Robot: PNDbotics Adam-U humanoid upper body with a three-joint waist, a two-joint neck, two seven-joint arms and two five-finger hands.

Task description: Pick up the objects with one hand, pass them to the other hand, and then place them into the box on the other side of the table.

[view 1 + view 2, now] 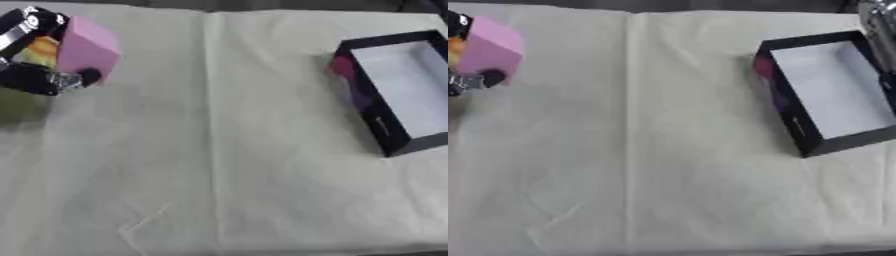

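Left hand (35, 75): black fingers grip the pink block (87, 47) from the left, one at its upper far side, one at its lower near side. The block is tilted and looks lifted off the cloth, at the far left of the table. Something orange/yellow (39, 50) sits between the block and the hand's black and silver parts (can't make out what it is). A greenish blur (17, 107) shows just below the hand at the left edge, also unclear.

Right side: only a silver and black piece of the right arm (878, 25) shows at the upper right corner in the right eye view, above the box's far end. The hand itself isn't in view, so can't tell its fingers.

Box (376, 115): dark walls, pale inside, open top, nothing in it, lying askew at the right of the table. Well apart from the block.

Table covered by a creased cream cloth (219, 175)
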